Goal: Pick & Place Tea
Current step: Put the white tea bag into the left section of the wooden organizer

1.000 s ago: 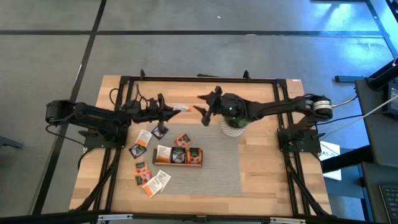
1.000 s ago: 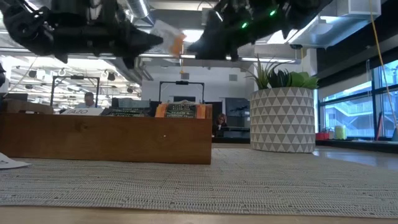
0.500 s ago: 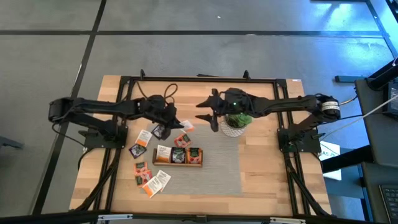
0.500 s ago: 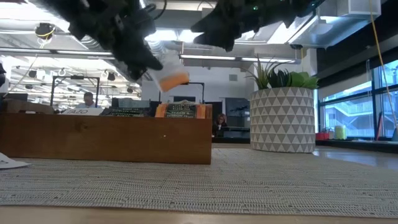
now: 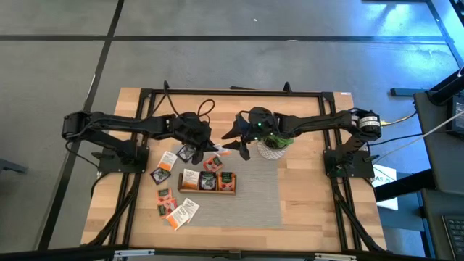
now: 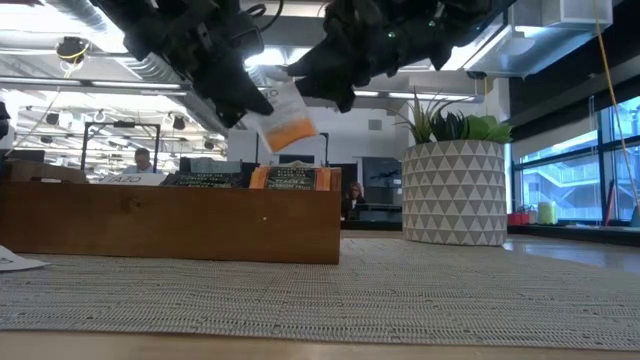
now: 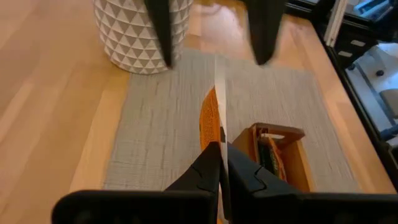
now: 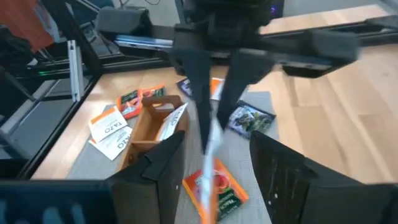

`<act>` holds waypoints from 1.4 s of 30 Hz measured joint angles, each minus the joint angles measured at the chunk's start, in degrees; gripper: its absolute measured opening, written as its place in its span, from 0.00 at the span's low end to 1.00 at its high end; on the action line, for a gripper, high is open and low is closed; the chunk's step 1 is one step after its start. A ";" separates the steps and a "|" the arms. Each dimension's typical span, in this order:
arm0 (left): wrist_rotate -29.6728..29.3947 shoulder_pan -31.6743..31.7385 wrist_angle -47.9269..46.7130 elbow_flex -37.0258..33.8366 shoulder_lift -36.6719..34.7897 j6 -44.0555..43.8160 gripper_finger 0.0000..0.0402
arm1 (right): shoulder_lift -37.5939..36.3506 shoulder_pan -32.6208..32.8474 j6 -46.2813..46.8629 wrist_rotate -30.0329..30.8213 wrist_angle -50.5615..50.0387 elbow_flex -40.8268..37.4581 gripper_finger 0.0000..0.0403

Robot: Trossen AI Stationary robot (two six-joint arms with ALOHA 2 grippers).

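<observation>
My left gripper point(image 5: 209, 145) point(image 7: 221, 152) is shut on a white-and-orange tea sachet point(image 6: 283, 117), which it holds in the air above the far side of the wooden tray point(image 5: 207, 182). My right gripper point(image 5: 235, 143) point(image 8: 217, 168) faces it from the table's right. Its fingers stand open on either side of the sachet's free end point(image 8: 209, 149) and do not touch it. In both wrist views the sachet shows edge-on. More tea sachets stand in the tray, and others lie flat on the table to its left point(image 5: 176, 211). My left gripper pinches the sachet's white end point(image 7: 219, 134) between its two fingertips. The fingers come slanting down from the table's left. The sachet sticks out past the fingertips, tilted, with its orange end point(image 6: 291, 132) lowest. It hangs clear of the tray and the mat.
A potted plant in a white patterned pot point(image 5: 274, 147) stands on the grey mat point(image 5: 254, 196) just behind my right gripper. A red-orange sachet point(image 8: 224, 191) lies on the mat under the grippers. Black frame rails point(image 5: 232, 92) run along the table's far side and both ends.
My left gripper has tipped from level to slanting down. Its tip has come toward the table's near edge, and the sachet has swung from level to tilted, orange end down. My right gripper has moved toward the near edge and toward the sachet, so its fingers now stand on either side of it.
</observation>
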 joint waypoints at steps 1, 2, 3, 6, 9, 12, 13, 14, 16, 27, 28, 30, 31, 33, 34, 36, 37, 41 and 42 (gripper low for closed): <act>-0.91 -0.06 0.24 0.00 0.00 -0.16 0.01 | 0.43 0.03 0.67 -0.06 0.16 0.23 0.45; -1.70 -0.21 0.51 0.00 0.00 -0.20 0.01 | 0.89 0.04 1.21 -0.13 0.30 0.30 0.45; -2.00 -0.34 0.65 0.00 -0.02 -0.20 0.01 | 1.22 0.07 1.33 -0.17 0.31 0.30 0.45; -1.93 -0.43 0.72 0.00 -0.02 -0.20 0.02 | 1.73 0.05 1.33 -0.15 0.27 0.28 0.44; -1.89 -0.43 0.44 -0.01 -0.02 -0.22 0.01 | 1.73 0.03 1.36 -0.12 0.65 0.28 0.40; -1.91 -0.43 0.39 -0.02 -0.02 -0.22 0.01 | 1.73 0.03 1.27 -0.10 1.41 0.28 0.31; -1.88 -0.43 0.39 -0.02 -0.02 -0.22 0.01 | 1.73 0.03 1.20 -0.08 1.40 0.28 0.27; -1.88 -0.43 0.39 -0.02 -0.02 -0.22 0.02 | 1.73 0.03 1.20 -0.08 1.34 0.28 0.24; -1.86 -0.43 0.41 -0.02 -0.02 -0.22 0.03 | 1.73 0.03 1.23 -0.08 1.29 0.28 0.17; -1.86 -0.43 0.39 -0.07 -0.07 0.73 0.04 | 1.70 0.03 2.52 0.03 1.27 0.28 0.01; -1.83 -0.37 0.35 -0.07 -0.07 0.24 0.06 | 1.51 0.03 2.48 0.08 1.28 0.25 0.01; -1.80 0.04 -0.62 -0.07 -0.56 -0.15 0.10 | 0.68 0.09 2.72 1.38 2.06 0.21 0.01; -1.80 0.34 -1.39 -0.11 -1.08 -0.17 0.12 | -0.05 0.42 2.77 2.19 2.29 0.21 0.01; -1.72 1.03 -3.13 -0.11 -2.57 -0.16 0.17 | -1.81 1.12 2.75 4.93 2.18 0.02 0.01; -1.61 1.37 -4.14 -0.18 -3.49 0.12 0.19 | -2.66 1.66 2.71 6.21 2.07 -0.40 0.01; -1.57 2.01 -4.06 -1.14 -5.76 0.72 0.22 | -4.35 3.03 2.77 8.09 2.22 -2.32 0.01; -1.56 2.39 -3.37 -1.94 -7.02 0.97 0.23 | -5.05 3.81 2.82 8.85 3.05 -3.43 0.01; -1.57 3.88 1.96 -5.90 -11.54 0.81 0.26 | -7.79 7.12 5.76 12.62 12.54 -9.83 0.01; -1.56 4.22 3.93 -6.99 -12.48 0.55 0.26 | -7.97 7.96 6.22 13.06 15.80 -11.75 0.01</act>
